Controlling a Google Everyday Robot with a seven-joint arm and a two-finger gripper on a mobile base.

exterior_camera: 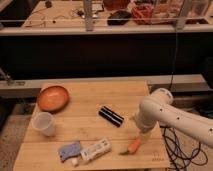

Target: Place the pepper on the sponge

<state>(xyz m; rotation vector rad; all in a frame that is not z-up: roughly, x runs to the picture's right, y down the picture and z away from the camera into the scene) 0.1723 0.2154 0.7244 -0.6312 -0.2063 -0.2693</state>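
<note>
at front right of wooden table (90, 95): pepper (133, 146), lying flat, narrow end toward the left. gripper (143, 136) just over its right end; whether it grips cannot be told. sponge (69, 150) front left, well apart from pepper, white packet (96, 149) just beside it. orange bowl (52, 97), clear cup (44, 123), black bar (111, 116) behind.

It looked like a robotics lab: cluttered workbenches (65, 10) behind, loose cables (172, 146) on the floor, and a white robot arm (170, 114), its hand (142, 136) low over the right front of a wooden surface (90, 95).
</note>
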